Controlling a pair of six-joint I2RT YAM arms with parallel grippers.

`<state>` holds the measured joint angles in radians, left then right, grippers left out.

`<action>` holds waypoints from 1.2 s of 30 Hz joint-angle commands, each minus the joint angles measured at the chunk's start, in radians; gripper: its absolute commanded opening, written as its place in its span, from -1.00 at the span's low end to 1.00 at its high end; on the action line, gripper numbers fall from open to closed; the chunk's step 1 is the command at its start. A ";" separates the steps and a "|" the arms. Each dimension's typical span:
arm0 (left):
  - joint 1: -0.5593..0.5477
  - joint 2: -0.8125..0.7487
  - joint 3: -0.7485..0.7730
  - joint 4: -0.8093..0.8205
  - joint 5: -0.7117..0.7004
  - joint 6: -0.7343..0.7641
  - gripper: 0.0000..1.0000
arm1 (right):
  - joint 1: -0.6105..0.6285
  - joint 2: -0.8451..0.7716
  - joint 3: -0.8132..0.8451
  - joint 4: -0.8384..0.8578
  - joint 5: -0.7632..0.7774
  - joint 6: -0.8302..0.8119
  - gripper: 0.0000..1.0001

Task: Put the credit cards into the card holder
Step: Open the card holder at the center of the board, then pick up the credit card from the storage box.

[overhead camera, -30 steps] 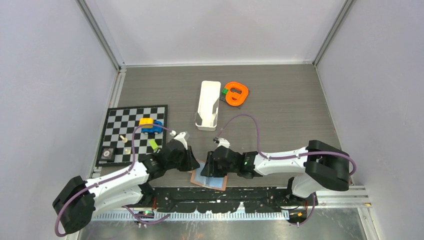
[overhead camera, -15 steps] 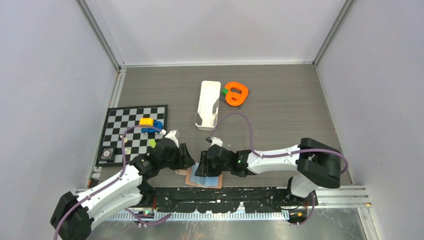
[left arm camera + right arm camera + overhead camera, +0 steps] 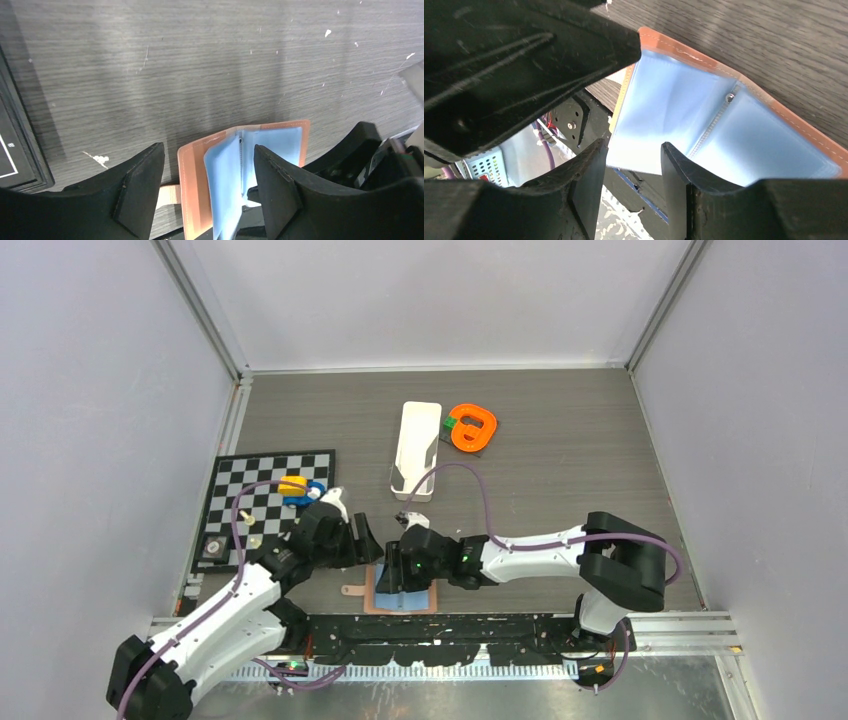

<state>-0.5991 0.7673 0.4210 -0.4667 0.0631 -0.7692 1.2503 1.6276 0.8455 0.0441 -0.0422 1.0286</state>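
The card holder point(image 3: 408, 601) lies open at the table's near edge, tan outside with pale blue lining. In the left wrist view the card holder point(image 3: 197, 175) shows one blue leaf standing up and its strap pointing left. My left gripper point(image 3: 210, 192) hovers just above it, open, with nothing between the fingers point(image 3: 141, 186). From the right, my right gripper point(image 3: 633, 180) reaches the near edge of the card holder point(image 3: 704, 120); its jaws are open and only the blue leaf's edge lies at their tips. No credit cards are in view.
A long white tray point(image 3: 415, 448) and an orange ring-shaped part point(image 3: 473, 427) sit at mid-table. A checkerboard point(image 3: 262, 512) on the left carries yellow and blue pieces point(image 3: 298, 487) and small pawns. The black mounting rail point(image 3: 450, 628) runs right below the card holder.
Both grippers and the card holder have shifted left. The left gripper has opened wide and drawn back off the holder. The right jaws have spread a little.
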 commanded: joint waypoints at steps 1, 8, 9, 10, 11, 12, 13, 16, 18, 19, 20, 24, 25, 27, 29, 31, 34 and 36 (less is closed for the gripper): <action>0.035 0.012 0.071 -0.025 0.021 0.062 0.36 | 0.015 -0.001 0.048 0.002 -0.014 -0.029 0.01; 0.080 0.037 0.095 -0.013 0.061 0.083 0.38 | 0.016 0.007 0.063 0.002 -0.028 -0.038 0.03; 0.083 0.038 0.096 -0.013 0.064 0.084 0.38 | 0.017 0.003 0.063 0.000 -0.025 -0.039 0.04; 0.085 0.039 0.101 -0.014 0.067 0.087 0.39 | 0.016 -0.004 0.062 -0.002 -0.022 -0.041 0.05; 0.087 0.038 0.107 -0.017 0.069 0.089 0.40 | 0.017 -0.013 0.062 -0.006 -0.021 -0.043 0.07; 0.089 0.037 0.116 -0.024 0.071 0.093 0.42 | 0.016 -0.026 0.063 -0.017 -0.016 -0.047 0.10; 0.089 0.037 0.126 -0.030 0.073 0.097 0.45 | 0.016 -0.040 0.066 -0.030 -0.008 -0.051 0.13; 0.092 0.032 0.175 -0.067 0.066 0.121 0.56 | 0.015 -0.105 0.108 -0.179 0.057 -0.085 0.25; 0.095 0.036 0.222 -0.100 0.057 0.147 0.66 | 0.012 -0.151 0.163 -0.327 0.155 -0.121 0.36; 0.099 0.041 0.252 -0.121 0.052 0.163 0.72 | 0.001 -0.180 0.193 -0.411 0.202 -0.133 0.41; 0.104 0.050 0.281 -0.143 0.048 0.186 0.76 | -0.013 -0.198 0.222 -0.488 0.256 -0.147 0.45; 0.133 0.115 0.422 -0.217 0.045 0.274 0.82 | -0.138 -0.266 0.296 -0.699 0.360 -0.212 0.52; 0.140 0.138 0.453 -0.223 0.049 0.292 0.81 | -0.179 -0.283 0.303 -0.718 0.365 -0.227 0.52; 0.148 0.187 0.510 -0.218 0.061 0.315 0.78 | -0.258 -0.318 0.305 -0.738 0.365 -0.257 0.51; 0.148 0.247 0.561 -0.196 0.065 0.331 0.68 | -0.324 -0.349 0.294 -0.738 0.367 -0.282 0.49; 0.148 0.333 0.617 -0.176 0.072 0.346 0.60 | -0.381 -0.371 0.282 -0.738 0.369 -0.301 0.48; 0.148 0.453 0.709 -0.167 0.064 0.354 0.49 | -0.450 -0.407 0.246 -0.737 0.374 -0.318 0.47; 0.148 0.535 0.763 -0.160 0.058 0.365 0.43 | -0.489 -0.430 0.220 -0.737 0.372 -0.327 0.46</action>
<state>-0.4557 1.1957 1.0885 -0.6518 0.1165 -0.4545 0.8154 1.2549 1.1072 -0.6571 0.2974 0.7536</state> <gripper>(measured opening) 0.737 0.734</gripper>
